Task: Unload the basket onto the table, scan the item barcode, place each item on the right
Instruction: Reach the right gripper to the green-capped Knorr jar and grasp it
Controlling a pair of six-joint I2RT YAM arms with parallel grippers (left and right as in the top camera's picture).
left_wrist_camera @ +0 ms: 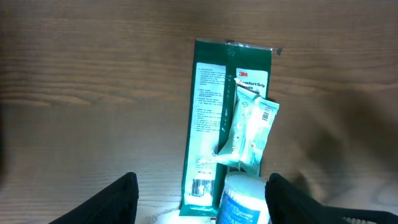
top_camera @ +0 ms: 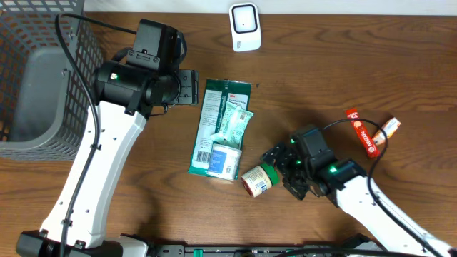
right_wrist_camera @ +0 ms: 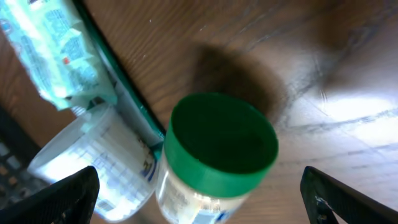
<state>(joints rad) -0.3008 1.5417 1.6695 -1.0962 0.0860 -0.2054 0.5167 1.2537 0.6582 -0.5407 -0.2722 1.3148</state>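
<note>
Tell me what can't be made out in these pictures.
- Green 3M package: in the left wrist view its barcode is too small and blurred to read.
- White tub: in the left wrist view it is cut off by the bottom edge, and its label is blurred.
- Green-lidded bottle: in the right wrist view the label is cut off by the bottom edge. Overhead it is too small.
- Red packet: overhead, the print is too small.

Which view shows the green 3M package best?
Left wrist: the green 3M package appears large, with its print and barcode visible. Overhead shows it small and partly covered by other items. Right wrist catches only its dark green edge.
</note>
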